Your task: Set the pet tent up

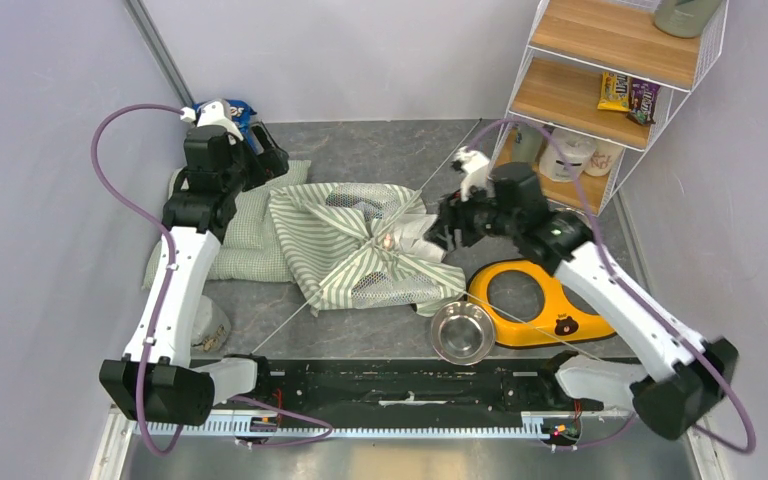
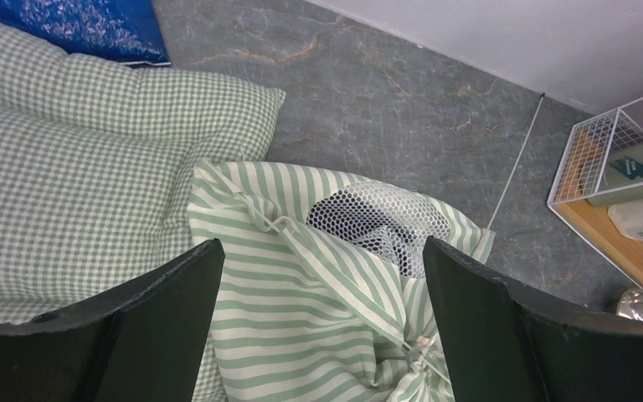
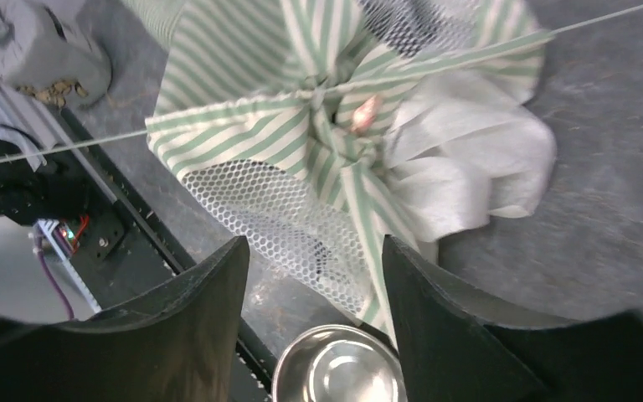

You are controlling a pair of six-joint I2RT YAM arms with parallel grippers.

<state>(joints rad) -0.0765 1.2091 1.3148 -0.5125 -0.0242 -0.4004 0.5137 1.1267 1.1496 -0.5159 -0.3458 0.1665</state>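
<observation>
The pet tent [image 1: 360, 245] lies collapsed in the middle of the table, green-and-white striped fabric with white mesh panels bunched round a tied knot. A thin pole [image 1: 447, 165] runs diagonally through it from back right to front left. My left gripper [image 2: 322, 255] hovers open above the tent's [image 2: 301, 285] back left part, nothing between its fingers. At the tent's right edge my right gripper [image 1: 438, 228] is open too, looking down on the mesh [image 3: 276, 218] and the knot [image 3: 335, 126], apart from the fabric.
A pale green checked cushion [image 1: 250, 235] lies left of the tent, partly under it. A steel bowl [image 1: 462, 332] and a yellow bowl holder [image 1: 535, 305] sit at the front right. A wire shelf [image 1: 600, 90] stands at the back right, a blue bag [image 2: 84, 25] at the back left.
</observation>
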